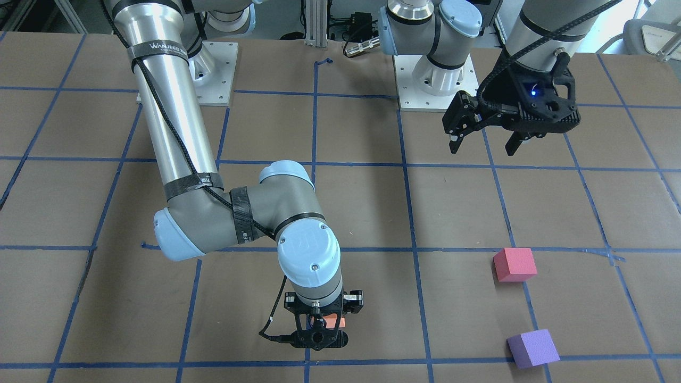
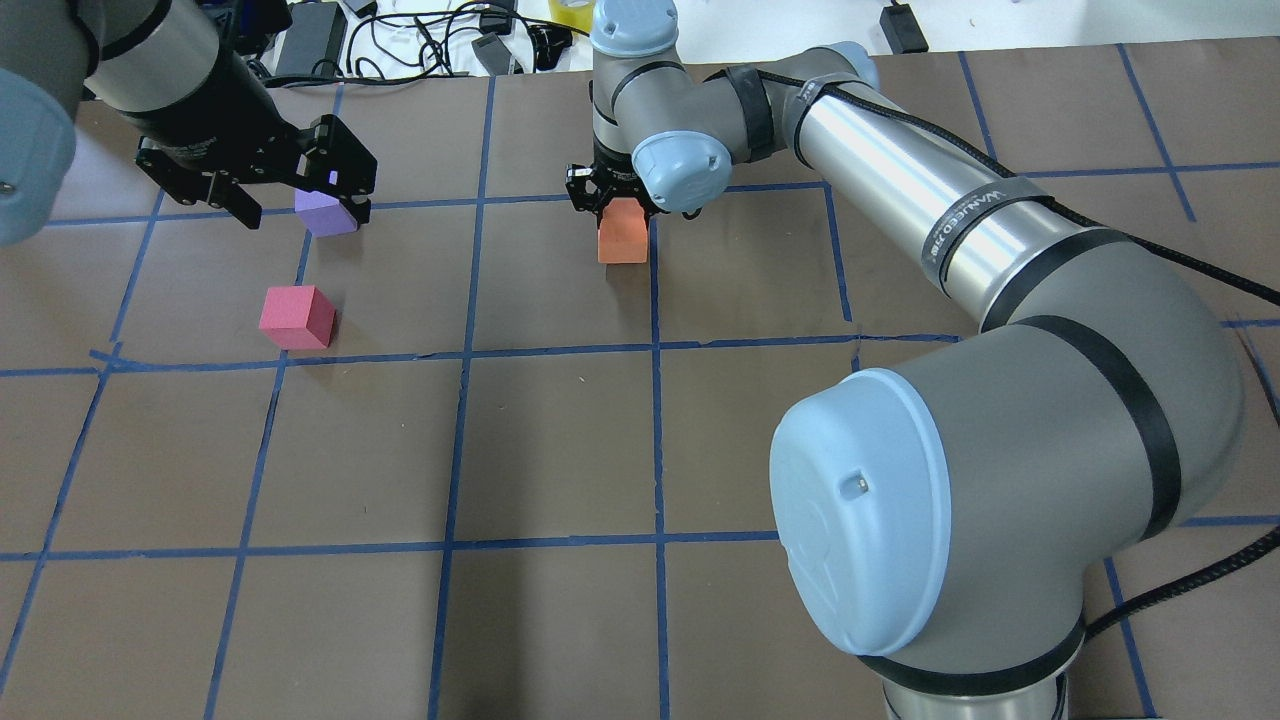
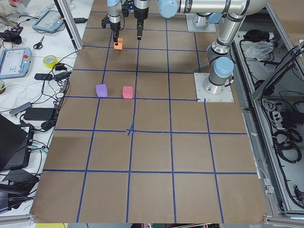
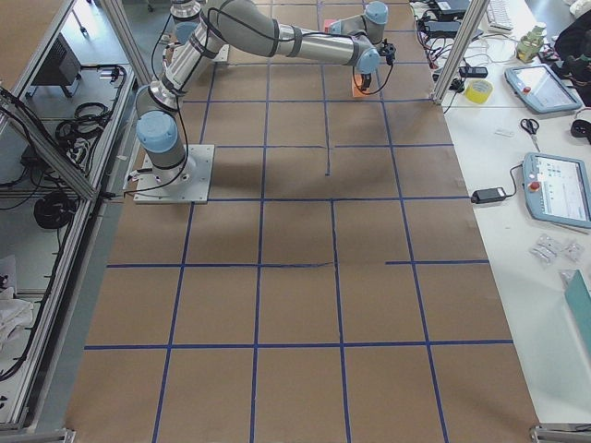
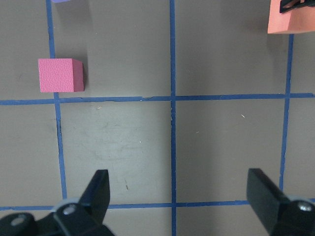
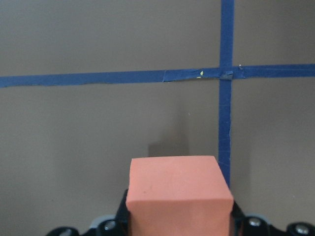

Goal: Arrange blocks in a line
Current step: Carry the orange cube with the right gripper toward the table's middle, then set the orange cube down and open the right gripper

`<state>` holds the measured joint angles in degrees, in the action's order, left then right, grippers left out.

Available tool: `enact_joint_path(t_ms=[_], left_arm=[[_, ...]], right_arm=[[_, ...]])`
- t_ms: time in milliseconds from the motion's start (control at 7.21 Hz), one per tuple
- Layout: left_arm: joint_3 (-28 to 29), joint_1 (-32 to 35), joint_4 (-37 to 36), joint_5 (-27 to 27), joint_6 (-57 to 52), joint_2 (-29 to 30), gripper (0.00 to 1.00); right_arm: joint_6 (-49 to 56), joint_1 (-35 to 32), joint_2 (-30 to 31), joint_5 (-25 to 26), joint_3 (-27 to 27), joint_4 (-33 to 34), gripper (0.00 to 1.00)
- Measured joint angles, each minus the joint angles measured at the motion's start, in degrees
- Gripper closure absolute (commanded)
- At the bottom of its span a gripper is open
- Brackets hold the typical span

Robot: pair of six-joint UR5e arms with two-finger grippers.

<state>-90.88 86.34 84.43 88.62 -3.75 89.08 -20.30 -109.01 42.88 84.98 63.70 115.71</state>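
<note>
My right gripper (image 2: 618,200) is shut on the orange block (image 2: 623,232), which fills the bottom of the right wrist view (image 6: 178,191), just left of a blue tape line. From the front only a corner of the orange block (image 1: 336,321) shows under the right gripper (image 1: 319,325). The pinkish-red block (image 2: 297,317) and the purple block (image 2: 325,213) lie apart on the table on my left side. My left gripper (image 1: 483,146) is open and empty, hovering high above the table. Its wrist view shows the pinkish-red block (image 5: 60,75) at the upper left.
Blue tape lines (image 2: 655,345) divide the brown table into squares. Two white arm base plates (image 1: 420,88) sit at my edge. Cables and devices (image 2: 420,35) lie beyond the far edge. My right arm's elbow (image 2: 1000,500) looms over the right half of the table.
</note>
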Motion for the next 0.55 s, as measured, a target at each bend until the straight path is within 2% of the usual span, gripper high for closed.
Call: enact_joint_path(t_ms=[139, 554], left_arm=[[0.0, -0.1, 0.0, 0.0, -0.1, 0.0, 0.0], [-0.1, -0.2, 0.0, -0.1, -0.2, 0.0, 0.0]], right_arm=[[-0.1, -0.1, -0.1, 0.0, 0.0, 0.0, 0.53], [-0.4, -0.2, -0.2, 0.4, 0.2, 0.0, 0.53]])
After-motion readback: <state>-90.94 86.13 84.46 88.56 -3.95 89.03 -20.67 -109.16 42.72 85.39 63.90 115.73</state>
